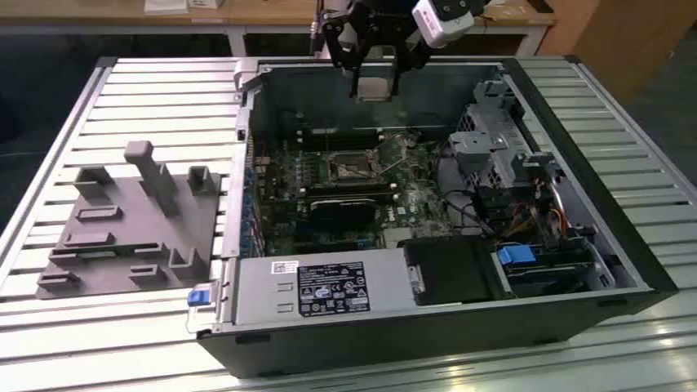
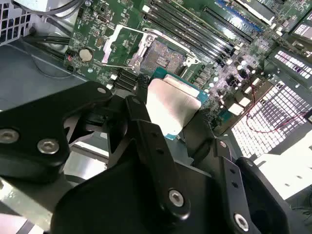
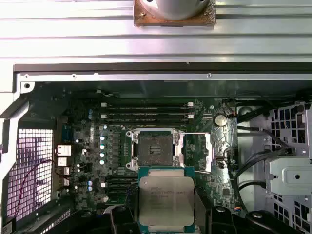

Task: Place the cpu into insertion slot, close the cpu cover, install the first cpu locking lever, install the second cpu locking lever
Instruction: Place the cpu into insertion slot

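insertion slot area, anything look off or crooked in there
Nothing stands out. The insertion slot sits bare with the cpu cover swung open beside it, and the cpu sits squarely in the end effector.

Diffuse lighting, bright on the slatted worktop (image 1: pixel 163 98), dim inside the computer case (image 1: pixel 326 98). Pale glare on the cpu (image 2: pixel 170 105) in the second wrist view; perforated panel (image 2: pixel 273 122) washed out white.
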`<state>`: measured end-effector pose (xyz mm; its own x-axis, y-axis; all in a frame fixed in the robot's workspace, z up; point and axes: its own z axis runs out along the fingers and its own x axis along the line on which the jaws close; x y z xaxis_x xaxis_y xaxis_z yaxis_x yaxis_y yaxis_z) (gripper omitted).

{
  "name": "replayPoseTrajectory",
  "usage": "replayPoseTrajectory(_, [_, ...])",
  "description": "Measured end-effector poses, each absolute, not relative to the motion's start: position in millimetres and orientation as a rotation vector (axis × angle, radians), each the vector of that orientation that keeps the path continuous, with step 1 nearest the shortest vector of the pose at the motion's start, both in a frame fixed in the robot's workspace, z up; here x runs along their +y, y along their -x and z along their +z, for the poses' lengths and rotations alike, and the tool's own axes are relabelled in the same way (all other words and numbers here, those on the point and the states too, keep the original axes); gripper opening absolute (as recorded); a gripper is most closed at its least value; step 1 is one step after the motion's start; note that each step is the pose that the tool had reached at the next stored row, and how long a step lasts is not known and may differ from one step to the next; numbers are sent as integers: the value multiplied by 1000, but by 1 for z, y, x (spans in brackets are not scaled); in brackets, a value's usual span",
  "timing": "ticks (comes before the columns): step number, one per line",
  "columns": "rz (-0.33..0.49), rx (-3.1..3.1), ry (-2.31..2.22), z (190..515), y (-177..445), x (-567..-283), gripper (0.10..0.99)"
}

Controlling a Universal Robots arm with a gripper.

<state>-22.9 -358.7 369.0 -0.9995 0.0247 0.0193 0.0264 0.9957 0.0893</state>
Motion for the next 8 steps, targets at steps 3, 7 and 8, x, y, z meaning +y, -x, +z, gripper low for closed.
replayPoseTrajectory(3, [-140, -3120, 40, 369, 23, -359, 537])
replayPoseTrajectory(7, [-140, -3120, 40, 368, 23, -359, 537])
replayPoseTrajectory(8, [-140, -3120, 40, 368, 23, -359, 537])
